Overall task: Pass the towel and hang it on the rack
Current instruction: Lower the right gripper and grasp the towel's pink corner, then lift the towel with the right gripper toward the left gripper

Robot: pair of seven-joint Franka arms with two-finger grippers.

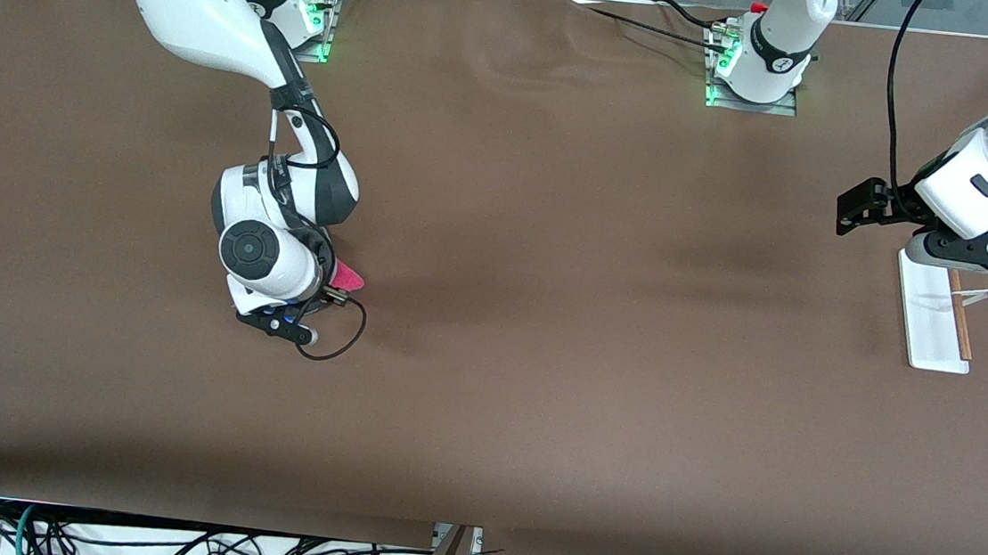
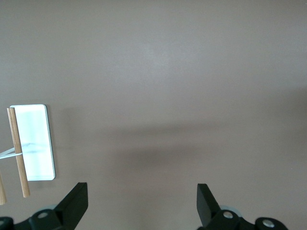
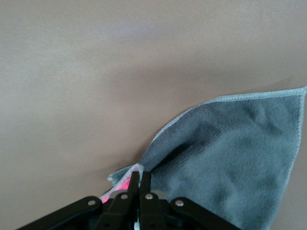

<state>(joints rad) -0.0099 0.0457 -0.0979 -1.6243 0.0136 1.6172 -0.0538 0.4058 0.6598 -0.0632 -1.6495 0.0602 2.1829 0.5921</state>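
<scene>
One brown table fills the scene, and nearly all of its surface is bare. Two white robot arms reach over it, one from each base along the table's edge farthest from the front camera.

One rack serves here as the landmark. It stands near the left arm's end of the table, close to that end's edge. It has one narrow white base and two thin brown rods lying parallel beside it. A thin white crosspiece links the rods.

The left gripper hangs high over the table, off to the side of the rack. In the left wrist view the left gripper has its two black fingers spread wide apart with nothing between them. The rack shows at the edge of that view, and bare table lies under the fingers.

One towel is well apart from the rack, toward the right arm's end of the table, with a wide stretch of open table between them. The right gripper is there, low over the table. In the right wrist view the right gripper has its fingers pinched tight on a corner of the towel. The grey face spreads out from the fingers, and a sliver of bright pink shows at the pinched corner. In the front view only a small pink tip of the towel peeks out beside the right gripper.
</scene>
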